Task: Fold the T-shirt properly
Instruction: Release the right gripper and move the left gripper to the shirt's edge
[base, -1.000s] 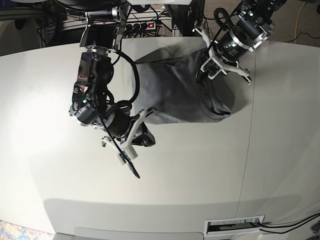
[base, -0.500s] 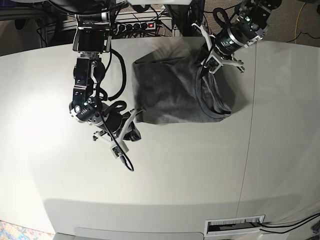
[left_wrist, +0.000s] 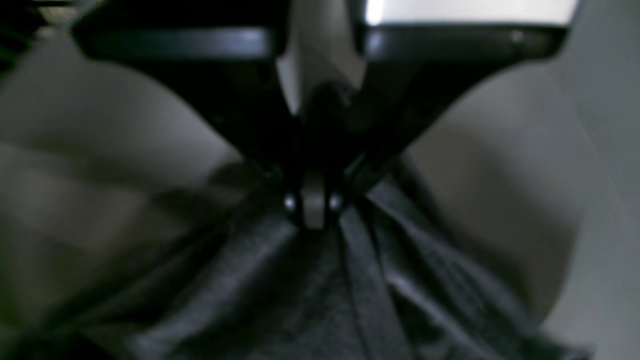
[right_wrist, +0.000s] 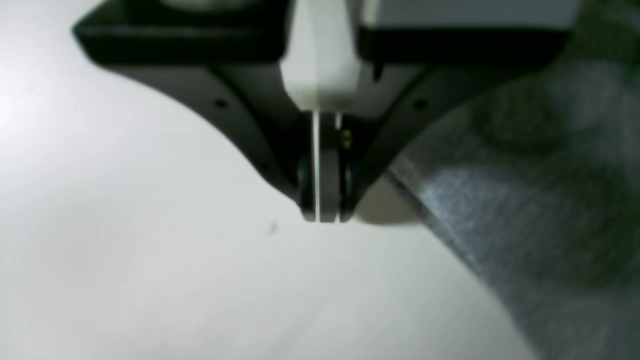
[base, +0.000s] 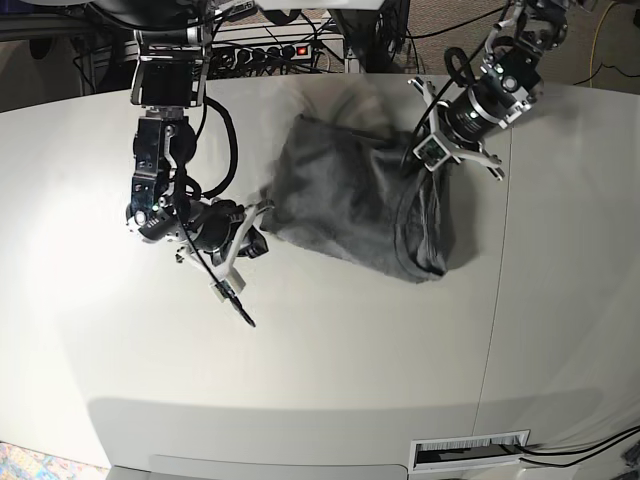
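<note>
**Shirt dragged askew, right grip empty**

The plain heather-grey cotton T-shirt (base: 365, 205) is now lying skewed on the pale surface (base: 350, 350) — the left end effector (left_wrist: 313, 210) is pinching its gathered edge, while the right end effector (right_wrist: 325, 212), closed on nothing, is drawing clear beside it — refolding looks necessary.
</note>
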